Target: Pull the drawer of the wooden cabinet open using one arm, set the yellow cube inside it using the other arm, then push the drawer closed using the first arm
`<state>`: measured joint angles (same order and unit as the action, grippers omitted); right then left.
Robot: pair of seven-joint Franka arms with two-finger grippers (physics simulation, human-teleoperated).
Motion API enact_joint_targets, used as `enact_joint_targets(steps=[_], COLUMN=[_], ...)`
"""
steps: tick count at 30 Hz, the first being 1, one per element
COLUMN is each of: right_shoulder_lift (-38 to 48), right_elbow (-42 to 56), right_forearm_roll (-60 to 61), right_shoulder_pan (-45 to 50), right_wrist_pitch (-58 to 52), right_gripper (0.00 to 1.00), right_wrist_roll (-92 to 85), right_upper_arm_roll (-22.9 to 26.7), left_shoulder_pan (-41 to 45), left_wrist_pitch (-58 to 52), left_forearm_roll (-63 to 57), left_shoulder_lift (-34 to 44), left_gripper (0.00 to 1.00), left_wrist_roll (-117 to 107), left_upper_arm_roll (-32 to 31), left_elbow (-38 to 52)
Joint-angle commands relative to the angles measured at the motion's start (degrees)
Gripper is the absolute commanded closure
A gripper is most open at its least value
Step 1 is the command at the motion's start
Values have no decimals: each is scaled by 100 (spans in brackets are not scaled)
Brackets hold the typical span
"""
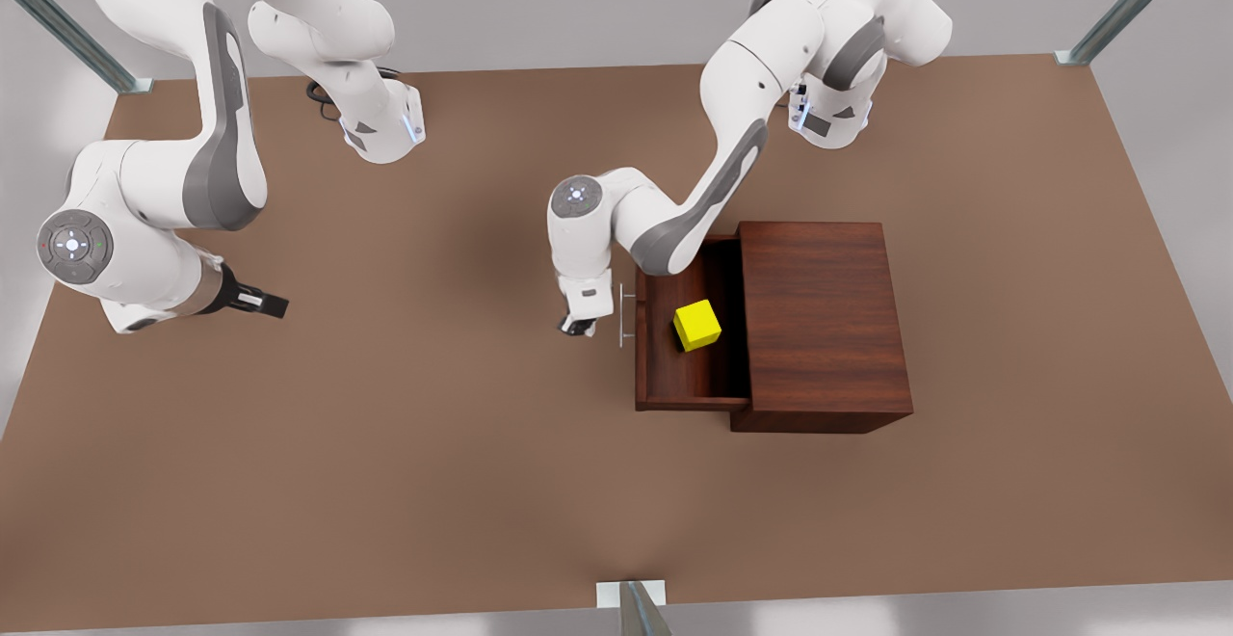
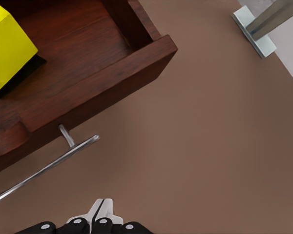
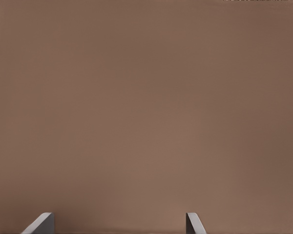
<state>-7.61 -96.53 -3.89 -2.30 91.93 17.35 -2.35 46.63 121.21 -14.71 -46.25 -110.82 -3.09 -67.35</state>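
Cube (image 1: 696, 325) sits in the open drawer (image 1: 665, 376); left gripper (image 1: 576, 326), fingers pinched together, is just outside the handle (image 1: 624, 316), bar crosswise to the push; right gripper (image 1: 270, 304) waits far off, spread wide.

The wooden cabinet (image 1: 824, 313) and its drawer (image 1: 689, 376) show glossy, streaked reddish-brown wood grain, the handle (image 1: 626, 316) is polished silver metal, the yellow cube (image 1: 696, 325) looks smooth and plain, and the desk (image 1: 385, 443) is matt brown.
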Motion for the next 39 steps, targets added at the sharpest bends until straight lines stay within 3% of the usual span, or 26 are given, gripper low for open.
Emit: enact_joint_targets(steps=[1,14,19,39], right_shoulder_lift=[5,-3,-12,-65], right_elbow=[3,11,11,38], right_forearm_roll=[2,2,2,-7], right_shoulder_pan=[2,10,10,10], right_wrist_pitch=[1,1,1,-8], right_gripper=[0,0,0,0], right_wrist_roll=[-1102,-1093,-1093,-1093], right_upper_arm_roll=[-2,-2,-11,-11], left_shoulder_pan=[-32,-576,-594,-875], left_wrist_pitch=[-414,-1451,-1363,-2356], left_forearm_roll=[-85,442,522,381], left_shoulder_lift=[11,116,661,889], left_gripper=[100,100,100,100], left_wrist_roll=[-2550,-1434,-1161,-986], left_upper_arm_roll=[1,-7,1,318], left_elbow=[2,-85,-938,-1105])
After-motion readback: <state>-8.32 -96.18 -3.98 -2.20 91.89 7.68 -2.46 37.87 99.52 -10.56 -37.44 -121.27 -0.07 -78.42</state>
